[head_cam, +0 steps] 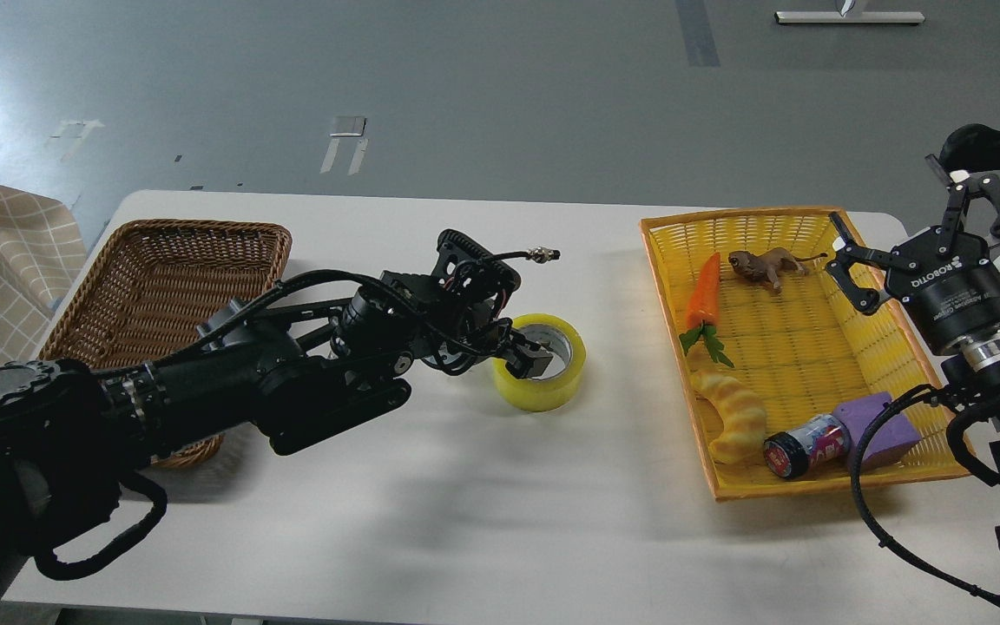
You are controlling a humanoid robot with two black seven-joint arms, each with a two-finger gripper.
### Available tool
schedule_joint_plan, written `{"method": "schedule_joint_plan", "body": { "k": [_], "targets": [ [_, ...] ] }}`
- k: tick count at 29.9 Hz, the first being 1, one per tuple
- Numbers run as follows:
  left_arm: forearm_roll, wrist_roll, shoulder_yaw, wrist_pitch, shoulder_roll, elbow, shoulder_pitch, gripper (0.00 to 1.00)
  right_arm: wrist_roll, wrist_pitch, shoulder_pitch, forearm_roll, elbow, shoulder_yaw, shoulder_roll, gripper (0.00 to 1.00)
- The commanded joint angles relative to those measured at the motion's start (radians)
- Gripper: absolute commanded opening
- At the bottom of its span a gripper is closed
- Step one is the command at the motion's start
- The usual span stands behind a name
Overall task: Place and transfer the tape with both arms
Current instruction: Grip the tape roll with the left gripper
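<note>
The tape (543, 389), a wide yellow roll with a grey-white core, lies flat on the white table (465, 503) near the middle. My left gripper (528, 358) reaches in from the left and sits at the roll's left wall, with one finger (536, 363) down inside the core. The other finger is hidden, so I cannot tell whether the gripper grips the wall. My right gripper (891, 204) is open and empty, held above the right rim of the yellow tray (812, 217), far from the tape.
A brown wicker basket (153, 252) stands at the left, partly under my left arm. The yellow tray holds a toy carrot (706, 291), a toy lion (765, 265), a pale ridged bread toy (733, 412), a can (799, 445) and a purple block (878, 425).
</note>
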State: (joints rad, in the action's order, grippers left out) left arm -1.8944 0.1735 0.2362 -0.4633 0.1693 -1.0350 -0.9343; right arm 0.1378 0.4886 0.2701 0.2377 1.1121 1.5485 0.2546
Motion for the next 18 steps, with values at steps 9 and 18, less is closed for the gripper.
{"method": "schedule_joint_plan", "body": {
  "k": [9,18],
  "targets": [
    [0.001,0.000,0.000,0.000,-0.001,0.020,0.020,0.71,0.000,0.000,-0.002,0.000,0.000,-0.001,0.000,0.98],
    [0.003,0.000,0.002,-0.011,-0.001,0.020,0.019,0.39,0.000,0.000,-0.005,0.000,-0.006,-0.001,0.000,0.98]
  ]
}}
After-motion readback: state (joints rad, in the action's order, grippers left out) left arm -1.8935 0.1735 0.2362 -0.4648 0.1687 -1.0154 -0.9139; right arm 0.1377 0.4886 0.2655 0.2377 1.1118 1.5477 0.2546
